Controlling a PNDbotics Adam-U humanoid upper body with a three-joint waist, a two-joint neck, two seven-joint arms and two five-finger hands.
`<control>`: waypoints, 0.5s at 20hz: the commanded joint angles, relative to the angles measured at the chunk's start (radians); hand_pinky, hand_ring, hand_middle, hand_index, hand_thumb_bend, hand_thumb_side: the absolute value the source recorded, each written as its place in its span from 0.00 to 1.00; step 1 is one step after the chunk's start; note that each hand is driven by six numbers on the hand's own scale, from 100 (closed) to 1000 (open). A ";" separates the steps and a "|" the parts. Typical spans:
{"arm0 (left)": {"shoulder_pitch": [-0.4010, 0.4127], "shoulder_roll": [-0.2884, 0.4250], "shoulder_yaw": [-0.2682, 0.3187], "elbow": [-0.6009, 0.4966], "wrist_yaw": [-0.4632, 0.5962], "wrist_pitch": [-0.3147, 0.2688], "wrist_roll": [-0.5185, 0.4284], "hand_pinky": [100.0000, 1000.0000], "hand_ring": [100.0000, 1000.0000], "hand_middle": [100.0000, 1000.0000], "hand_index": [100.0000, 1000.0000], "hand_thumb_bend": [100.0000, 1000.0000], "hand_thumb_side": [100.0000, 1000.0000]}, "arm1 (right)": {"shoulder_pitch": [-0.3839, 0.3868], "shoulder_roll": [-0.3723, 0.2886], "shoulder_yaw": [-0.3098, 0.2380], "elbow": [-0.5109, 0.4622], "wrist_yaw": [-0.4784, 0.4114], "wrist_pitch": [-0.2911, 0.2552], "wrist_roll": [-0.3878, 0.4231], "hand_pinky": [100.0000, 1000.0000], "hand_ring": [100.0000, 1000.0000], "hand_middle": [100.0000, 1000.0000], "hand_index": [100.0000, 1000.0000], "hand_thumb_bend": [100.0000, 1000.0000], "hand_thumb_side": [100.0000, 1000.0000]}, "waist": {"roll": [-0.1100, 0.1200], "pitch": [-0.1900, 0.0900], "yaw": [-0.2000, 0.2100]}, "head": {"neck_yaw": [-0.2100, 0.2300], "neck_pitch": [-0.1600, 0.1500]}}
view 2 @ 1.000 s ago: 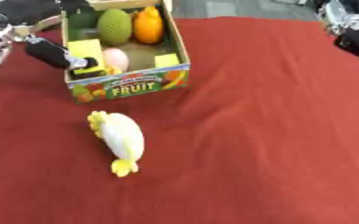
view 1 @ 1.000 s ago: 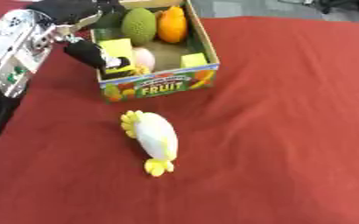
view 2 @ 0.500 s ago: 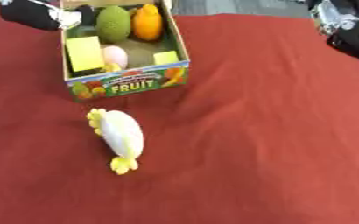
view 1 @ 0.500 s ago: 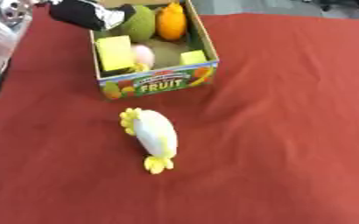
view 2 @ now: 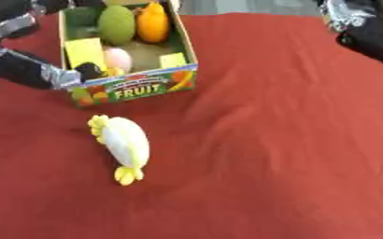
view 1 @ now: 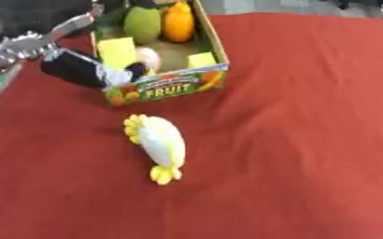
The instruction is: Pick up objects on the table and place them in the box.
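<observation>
Left hand black, at the printed cardboard fruit box front-left corner; fingers' state I cannot tell. Right hand clearer in right eye, grip unclear. White-and-yellow plush toy lies just before box, long axis near-to-far.

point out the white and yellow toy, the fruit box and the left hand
white and yellow toy (view 1: 162,142), left eye view, middle of its white body
fruit box (view 1: 166,88), left eye view, printed front wall
left hand (view 1: 113,74), left eye view, at the box's front-left corner

Left hand blurred, fingers unclear, right hand cut off by edge
</observation>
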 commanded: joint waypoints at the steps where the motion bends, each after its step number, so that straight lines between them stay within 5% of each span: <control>1: 0.017 0.069 -0.022 -0.096 0.054 -0.036 -0.047 0.92 0.90 0.81 0.91 0.31 0.59 | -0.004 -0.039 -0.014 -0.015 0.004 0.001 -0.004 0.90 0.87 0.55 0.82 0.00 0.42 | 0.018 -0.031 0.001 | -0.009 -0.015; 6: 0.065 0.131 -0.054 -0.224 0.099 -0.015 -0.127 0.92 0.91 0.84 0.93 0.34 0.58 | -0.004 -0.040 -0.013 -0.015 0.005 -0.001 -0.001 0.90 0.87 0.55 0.82 0.00 0.41 | 0.018 -0.027 0.002 | -0.015 -0.014; 7: 0.073 0.138 -0.059 -0.239 0.097 -0.005 -0.143 0.92 0.91 0.84 0.93 0.40 0.52 | -0.004 -0.040 -0.012 -0.015 0.006 -0.001 0.000 0.91 0.87 0.55 0.82 0.00 0.41 | 0.018 -0.026 0.001 | -0.015 -0.014; 10: 0.088 0.142 -0.069 -0.252 0.085 0.009 -0.193 0.92 0.91 0.85 0.94 0.36 0.55 | -0.002 -0.039 -0.011 -0.015 0.007 0.000 0.002 0.91 0.87 0.55 0.82 0.00 0.41 | 0.017 -0.024 0.002 | -0.018 -0.014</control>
